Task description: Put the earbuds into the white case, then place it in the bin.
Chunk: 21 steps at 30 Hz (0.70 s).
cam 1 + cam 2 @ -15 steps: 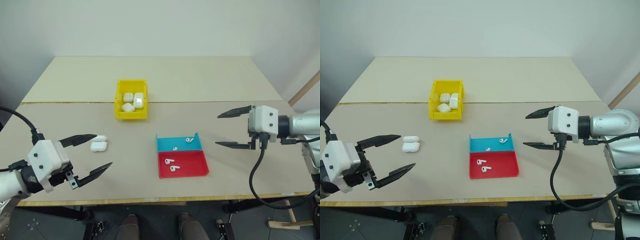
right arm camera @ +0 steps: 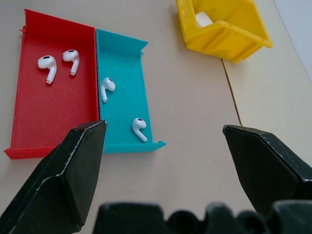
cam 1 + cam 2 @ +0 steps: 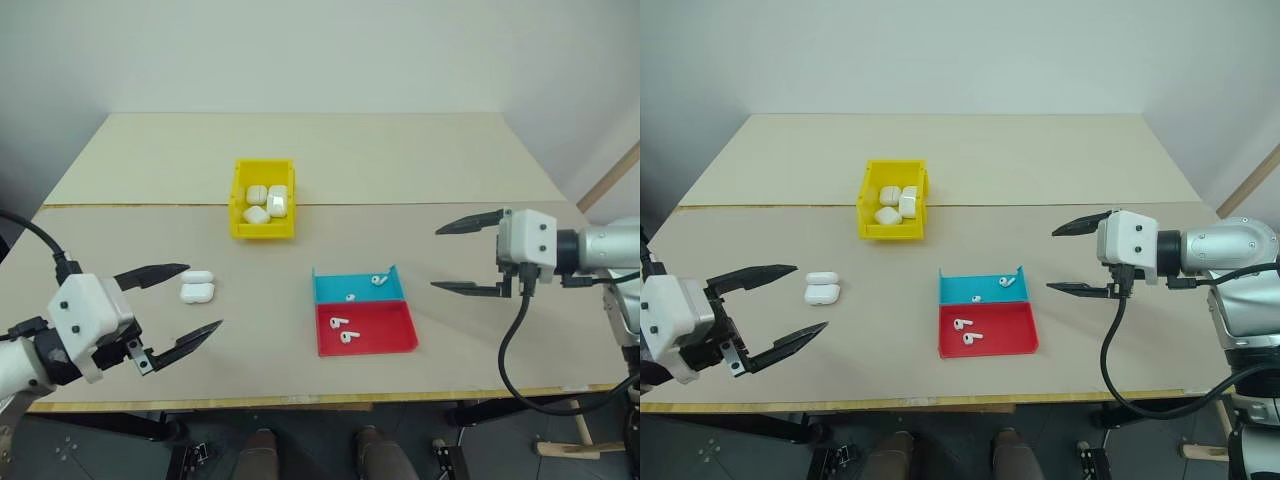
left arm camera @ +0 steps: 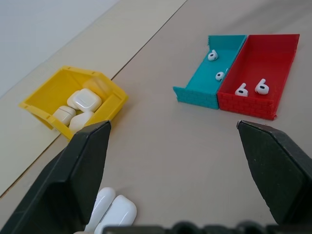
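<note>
almost nothing moved since half a second ago: left claw [image 3: 182,305] drifted slightly toward the table's near-left edge, right claw [image 3: 470,257] held where it was. objects unchanged.

both claws were spread wide and empty, hovering over the table [image 3: 300,150].

white case [image 3: 197,287] lay open on the table just ahead of the left claw, lid flipped back, not touched. earbuds: two in the blue tray [image 3: 330,286], one [image 3: 379,280] near its far-right corner and one [image 3: 350,296] mid-tray; two more [image 3: 338,322] in the red tray [image 3: 385,335] next to it. trays sat between the claws, closer to the right one. bin [image 3: 241,228] was farther back, already holding several white cases.

step in hand looked like the very start: no earbud picked yet, case empty as far as i could tell.

next move probably called for the right claw to drop toward a tray and pinch one earbud by its stem, with the left one steadying the case. buds are tiny and glossy, so slip risk looked high.
</note>
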{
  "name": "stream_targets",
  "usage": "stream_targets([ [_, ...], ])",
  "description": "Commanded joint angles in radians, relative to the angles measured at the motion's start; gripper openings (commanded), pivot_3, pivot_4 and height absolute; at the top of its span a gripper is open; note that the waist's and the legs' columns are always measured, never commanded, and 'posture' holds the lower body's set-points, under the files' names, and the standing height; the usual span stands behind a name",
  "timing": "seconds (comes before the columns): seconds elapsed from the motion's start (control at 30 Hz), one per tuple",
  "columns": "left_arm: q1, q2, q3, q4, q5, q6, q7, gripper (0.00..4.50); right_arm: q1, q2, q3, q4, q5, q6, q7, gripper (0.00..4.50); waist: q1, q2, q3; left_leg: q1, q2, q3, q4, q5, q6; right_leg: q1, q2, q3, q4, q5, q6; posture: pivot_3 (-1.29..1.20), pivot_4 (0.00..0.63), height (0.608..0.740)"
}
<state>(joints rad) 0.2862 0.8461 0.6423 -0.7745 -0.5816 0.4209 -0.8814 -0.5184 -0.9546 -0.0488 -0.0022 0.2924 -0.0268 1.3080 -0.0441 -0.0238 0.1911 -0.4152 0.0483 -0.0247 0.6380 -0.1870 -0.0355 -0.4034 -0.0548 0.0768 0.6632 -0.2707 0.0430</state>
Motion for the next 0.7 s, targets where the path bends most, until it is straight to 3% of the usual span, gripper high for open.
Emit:
stream_targets([
  [0.03,0.000,0.013,-0.002,-0.061,0.028,0.039,0.066,4.50,-0.028,-0.004,-0.011,-0.003,0.002,-0.023,0.002,4.47,0.000,0.000,0.000,0.000,0.000,0.000,0.000,0.000,0.000,0.000,0.000,0.000,0.000,0.000,0.000,0.00,0.150,0.740],
  [0.23,0.007,0.048,0.020,-0.160,0.009,0.231,0.170,4.50,-0.022,-0.010,-0.024,-0.038,0.014,0.003,-0.009,4.47,0.000,0.000,0.000,0.000,0.000,0.000,0.000,0.000,0.000,0.000,0.000,0.000,0.000,0.000,0.000,0.00,0.150,0.740],
  [0.37,-0.030,0.081,0.048,-0.203,-0.077,0.398,0.238,4.50,0.014,-0.011,-0.044,-0.079,0.016,0.018,-0.039,4.47,0.000,0.000,0.000,0.000,0.000,0.000,0.000,0.000,0.000,0.000,0.000,0.000,0.000,0.000,0.000,0.00,0.150,0.740],
  [0.5,-0.178,0.125,-0.024,-0.204,-0.167,0.735,0.433,4.50,0.056,-0.013,-0.063,-0.130,0.027,0.039,-0.070,4.47,0.004,0.000,0.000,0.000,0.000,-0.001,0.001,0.000,0.000,0.001,0.000,0.000,0.001,-0.001,0.001,0.00,0.150,0.740],
  [0.6,-0.444,0.003,-0.082,-0.161,-0.194,1.112,0.582,4.50,0.085,-0.016,-0.075,-0.137,0.027,0.035,-0.077,4.47,0.008,0.000,0.000,0.000,-0.001,-0.002,0.004,0.000,0.000,0.002,0.000,-0.001,0.001,-0.002,0.006,0.00,0.150,0.740],
  [0.7,-0.540,-0.070,-0.099,-0.102,-0.283,1.194,0.729,4.50,0.098,-0.016,-0.078,-0.147,0.025,0.040,-0.086,4.47,0.002,-0.003,-0.001,0.000,-0.001,-0.004,0.005,0.000,0.000,0.005,0.000,-0.002,0.001,-0.002,0.007,0.00,0.150,0.740],
])
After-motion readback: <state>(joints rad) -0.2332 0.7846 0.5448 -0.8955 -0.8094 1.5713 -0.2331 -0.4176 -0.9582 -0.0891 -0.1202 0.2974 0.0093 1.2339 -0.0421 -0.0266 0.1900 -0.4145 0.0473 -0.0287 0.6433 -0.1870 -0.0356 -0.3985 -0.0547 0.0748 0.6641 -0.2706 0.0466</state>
